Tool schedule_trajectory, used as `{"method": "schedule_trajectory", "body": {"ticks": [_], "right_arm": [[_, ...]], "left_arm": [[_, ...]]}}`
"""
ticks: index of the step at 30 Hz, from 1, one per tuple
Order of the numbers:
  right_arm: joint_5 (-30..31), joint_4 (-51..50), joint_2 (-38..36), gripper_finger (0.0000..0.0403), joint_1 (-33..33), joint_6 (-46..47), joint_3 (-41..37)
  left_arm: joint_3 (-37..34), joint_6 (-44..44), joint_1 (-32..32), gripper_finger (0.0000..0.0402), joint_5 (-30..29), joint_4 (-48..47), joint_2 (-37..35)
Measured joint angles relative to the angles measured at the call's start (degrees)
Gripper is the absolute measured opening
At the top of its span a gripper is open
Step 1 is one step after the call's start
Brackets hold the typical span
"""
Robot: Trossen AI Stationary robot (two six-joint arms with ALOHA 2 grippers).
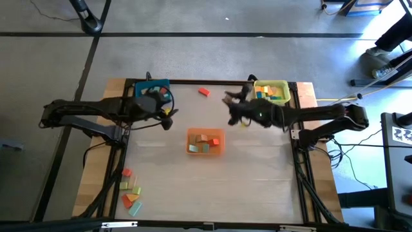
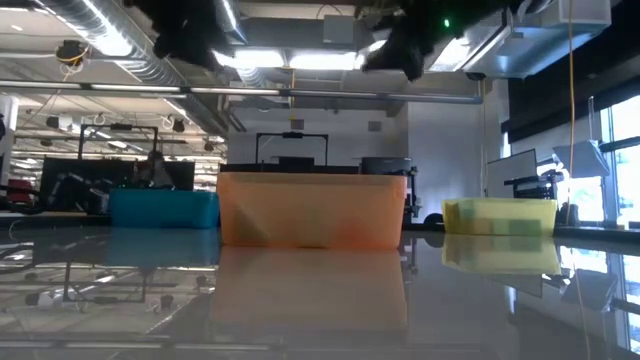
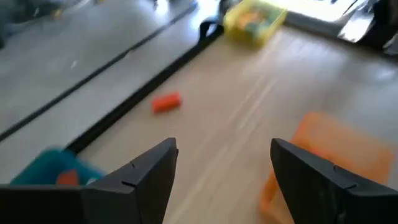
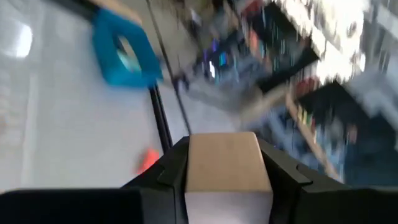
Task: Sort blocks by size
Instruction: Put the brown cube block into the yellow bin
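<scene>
Plenty of bare table (image 1: pixel 257 180) in the near half, with the dark frame rail running along the far edge. Right gripper (image 1: pixel 230 103) hangs above the table between the orange tray (image 1: pixel 205 143) and yellow tray (image 1: pixel 271 91), fingers pinching a tan block (image 4: pixel 225 163) snug between them. Left gripper (image 3: pixel 224 163) sits by the blue tray (image 1: pixel 152 88), fingers spread, nothing between. A loose red block (image 1: pixel 204 92) lies near the far rail, and more blocks (image 1: pixel 131 196) are clustered at the near-left corner.

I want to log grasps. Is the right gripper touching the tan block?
Touching. The right wrist view shows the tan block clamped between both fingers of the right gripper, with no gap either side.
</scene>
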Motion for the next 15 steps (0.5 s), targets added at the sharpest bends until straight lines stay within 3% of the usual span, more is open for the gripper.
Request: {"method": "schedule_trajectory", "body": {"ticks": [5, 8, 15], "right_arm": [[0.6, -12.3, -1.6, 0.0135, -9.9, 9.2, 0.0], [0.3, -18.6, -1.6, 0.0135, -16.6, 13.1, 0.0], [-7.6, -27.7, -1.0, 0.0135, -31.9, 24.0, 0.0]], "left_arm": [[0.0, -5.4, -0.6, 0.0246, -0.2, -8.2, 1.6], [0.0, -4.4, -1.3, 0.0246, -0.4, -9.6, 2.9], [0.0, -3.9, -2.7, 0.0246, -0.3, -9.1, 5.8]]}}
